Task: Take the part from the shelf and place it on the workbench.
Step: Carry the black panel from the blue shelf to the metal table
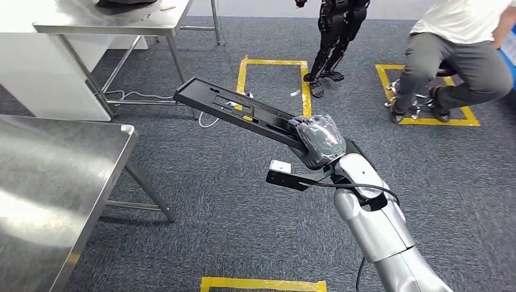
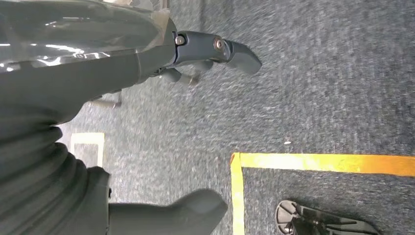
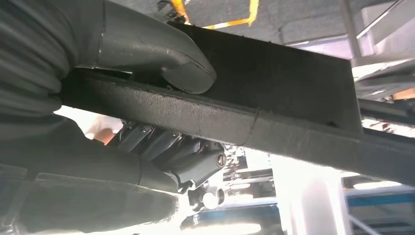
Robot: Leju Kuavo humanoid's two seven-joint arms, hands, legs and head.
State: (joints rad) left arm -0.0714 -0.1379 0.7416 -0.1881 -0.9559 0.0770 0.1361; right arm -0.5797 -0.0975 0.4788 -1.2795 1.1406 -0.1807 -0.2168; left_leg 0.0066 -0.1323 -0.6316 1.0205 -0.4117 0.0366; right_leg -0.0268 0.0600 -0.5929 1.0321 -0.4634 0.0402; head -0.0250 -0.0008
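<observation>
My right hand [image 1: 319, 141] grips one end of a long flat black part [image 1: 234, 109], which juts out to the upper left, raised over the carpet. In the right wrist view the thumb [image 3: 166, 58] presses on one face of the part [image 3: 274, 98] and the dark fingers [image 3: 181, 156] wrap the other. The steel workbench [image 1: 55, 182] stands at the left, apart from the part. My left hand [image 2: 147, 54] hangs over the carpet with fingers apart and nothing in it.
A second steel table [image 1: 103, 24] stands at the back left, with cables on the floor beneath it. Yellow tape squares [image 1: 274, 64] mark the carpet. Another dark robot [image 1: 338, 30] stands at the back, and a seated person [image 1: 456, 55] is at the right.
</observation>
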